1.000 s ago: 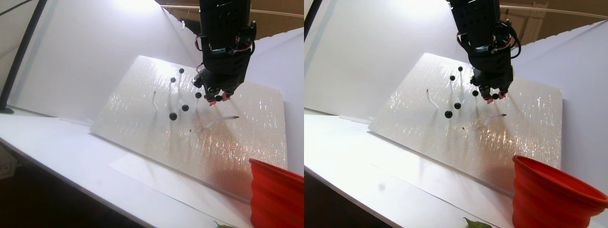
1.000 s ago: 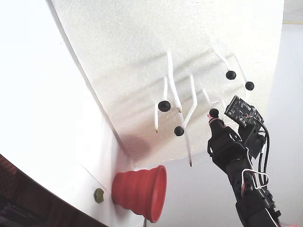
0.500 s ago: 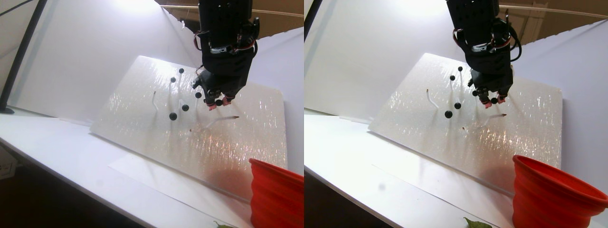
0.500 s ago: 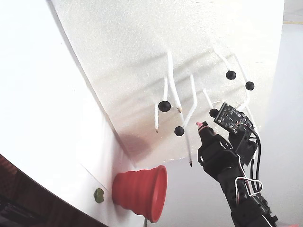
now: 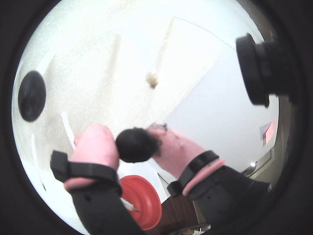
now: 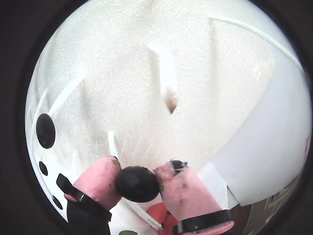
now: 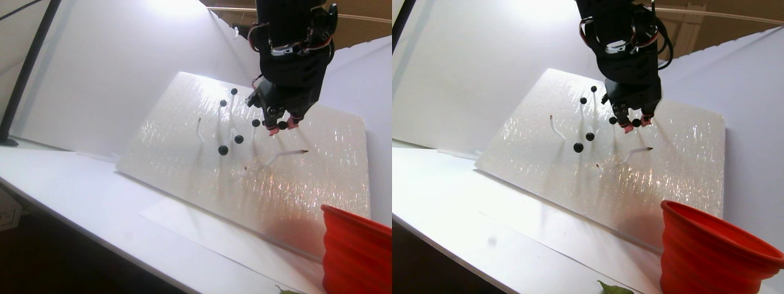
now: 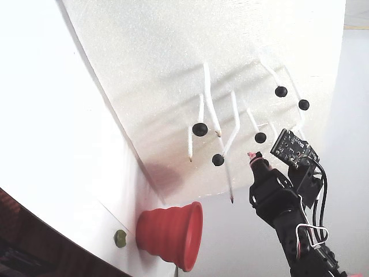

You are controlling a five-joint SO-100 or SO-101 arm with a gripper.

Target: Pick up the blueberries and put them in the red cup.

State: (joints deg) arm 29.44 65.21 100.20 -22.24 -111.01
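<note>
My gripper point(image 5: 137, 144) is shut on one blueberry point(image 6: 137, 183), a black ball pinched between the pink fingertips point(image 5: 95, 144) in both wrist views. In the stereo pair view the gripper point(image 7: 282, 125) hangs just in front of the tilted white foam board point(image 7: 177, 159). Other blueberries point(image 7: 223, 149) stand on thin white stems to its left, with several more point(image 8: 199, 128) in the fixed view. The red cup point(image 7: 355, 251) stands at the lower right below the board, and in the fixed view it point(image 8: 170, 231) is down-left of the gripper point(image 8: 253, 156).
Bare white stems point(image 7: 288, 153) stick out of the board under the gripper. A small yellow-green blob point(image 8: 120, 238) lies beside the cup, and a green leaf point(image 7: 612, 288) shows at the bottom edge. White walls stand behind the board.
The gripper stays shut on the berry. It has shifted a little off the board, dipping and then rising slightly in the stereo pair view. The other berries have not moved.
</note>
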